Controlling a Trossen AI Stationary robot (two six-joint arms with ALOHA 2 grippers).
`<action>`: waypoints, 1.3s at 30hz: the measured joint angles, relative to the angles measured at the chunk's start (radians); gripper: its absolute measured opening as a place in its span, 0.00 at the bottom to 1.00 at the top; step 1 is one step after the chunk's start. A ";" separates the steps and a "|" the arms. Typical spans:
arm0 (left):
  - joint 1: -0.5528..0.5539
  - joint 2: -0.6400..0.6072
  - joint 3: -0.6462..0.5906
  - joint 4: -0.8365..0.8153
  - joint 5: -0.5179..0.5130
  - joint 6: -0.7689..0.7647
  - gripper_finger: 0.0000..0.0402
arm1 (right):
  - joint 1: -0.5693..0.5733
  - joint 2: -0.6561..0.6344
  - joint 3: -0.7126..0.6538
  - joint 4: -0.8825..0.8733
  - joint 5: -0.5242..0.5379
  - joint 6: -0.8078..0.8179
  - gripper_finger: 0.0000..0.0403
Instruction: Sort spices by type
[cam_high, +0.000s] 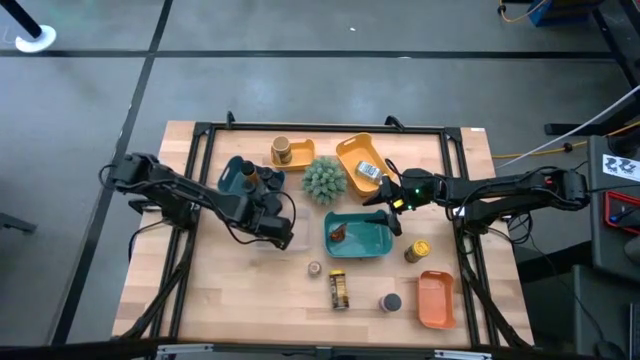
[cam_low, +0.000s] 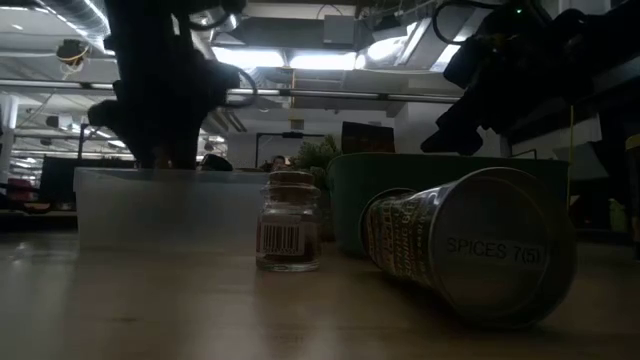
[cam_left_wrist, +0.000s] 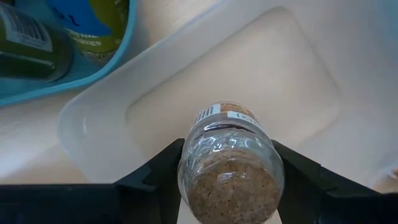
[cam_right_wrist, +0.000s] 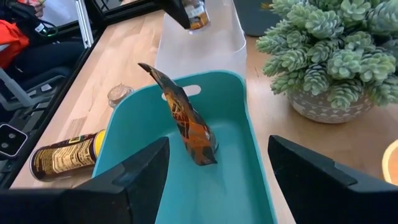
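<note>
My left gripper (cam_high: 277, 232) hangs over the clear tray (cam_left_wrist: 298, 93), shut on a small glass jar of brown spice (cam_left_wrist: 230, 180). The right wrist view shows this jar (cam_right_wrist: 198, 15) above the clear tray's far end. My right gripper (cam_right_wrist: 217, 186) stands open over the teal tray (cam_right_wrist: 249, 168), where an amber packet (cam_right_wrist: 186, 127) leans on end. A small jar (cam_low: 288, 222) stands on the table. A tin (cam_low: 470, 250) lies on its side beside it. On the far side, a white-blue sachet (cam_high: 368, 172) lies in an orange tray (cam_high: 350, 155). My left gripper pinches the jar's glass body (cam_left_wrist: 186, 168) between its two fingers, one on each side. The fingers come from above, pointing steeply down. The jar is lifted clear above the clear tray's floor, its labelled part (cam_left_wrist: 227, 113) the lower one.
A green spiky plant (cam_high: 323, 180) stands between the arms. A blue tray (cam_high: 236, 176) with dark-capped jars and a tan jar (cam_high: 283, 152) are at the far left. A yellow-lidded jar (cam_high: 417, 250), a grey tin (cam_high: 390, 302) and a second orange tray (cam_high: 435, 298) are near right.
</note>
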 joint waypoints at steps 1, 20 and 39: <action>0.002 0.010 0.000 0.003 0.000 0.001 0.45 | 0.000 0.000 0.000 0.000 0.000 0.000 0.68; 0.004 0.105 0.000 0.105 0.013 0.139 0.48 | 0.000 0.000 0.000 0.000 0.007 0.000 0.68; 0.003 0.108 0.000 0.119 0.013 0.206 0.48 | 0.000 0.000 0.000 -0.001 0.007 0.000 0.68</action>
